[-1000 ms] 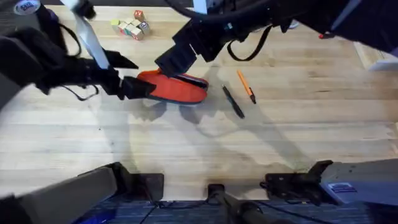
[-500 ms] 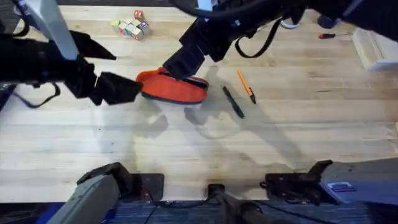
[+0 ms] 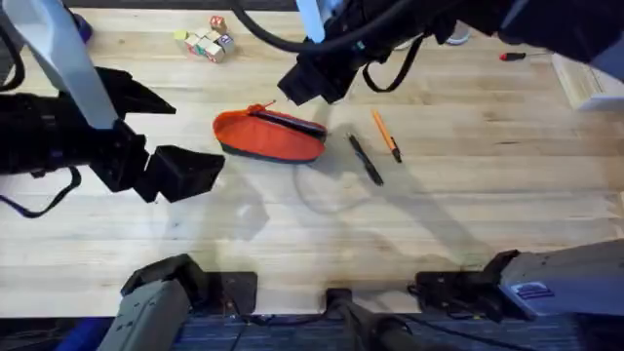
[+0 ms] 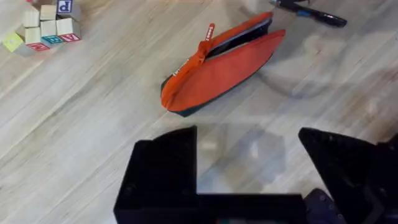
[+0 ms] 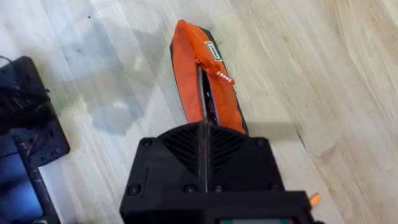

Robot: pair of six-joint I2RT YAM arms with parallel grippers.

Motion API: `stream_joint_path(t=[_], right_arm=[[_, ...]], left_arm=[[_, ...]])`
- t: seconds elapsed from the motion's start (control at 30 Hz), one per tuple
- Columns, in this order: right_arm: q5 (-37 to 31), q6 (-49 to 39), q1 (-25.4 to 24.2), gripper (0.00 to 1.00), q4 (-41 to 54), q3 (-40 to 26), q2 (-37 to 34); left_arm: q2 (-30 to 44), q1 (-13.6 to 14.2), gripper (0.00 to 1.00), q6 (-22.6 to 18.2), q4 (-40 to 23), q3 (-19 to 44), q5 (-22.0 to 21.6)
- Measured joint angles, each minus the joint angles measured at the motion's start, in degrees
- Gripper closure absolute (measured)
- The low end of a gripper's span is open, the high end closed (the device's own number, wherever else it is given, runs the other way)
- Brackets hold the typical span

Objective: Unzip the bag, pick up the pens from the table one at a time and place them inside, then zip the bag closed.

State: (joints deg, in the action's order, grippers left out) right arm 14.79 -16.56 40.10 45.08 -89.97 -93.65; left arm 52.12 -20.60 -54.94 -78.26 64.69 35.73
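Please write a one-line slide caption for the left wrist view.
Open left hand above the table, facing an unzipped orange pencil pouch, with alphabet blocks nearby.

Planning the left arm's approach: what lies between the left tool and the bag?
Just bare table: the left wrist view shows plain wood between the left tool and the bag.
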Motion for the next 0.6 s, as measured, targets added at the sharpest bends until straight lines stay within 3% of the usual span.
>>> stream_joint_path(t=[0.6], right_arm=[[4.3,-18.2,0.0,0.971,-1.0,-0.1,-9.6]], left_arm=[[0.0,0.0,0.008,0.0,0.0,0.0,0.0]])
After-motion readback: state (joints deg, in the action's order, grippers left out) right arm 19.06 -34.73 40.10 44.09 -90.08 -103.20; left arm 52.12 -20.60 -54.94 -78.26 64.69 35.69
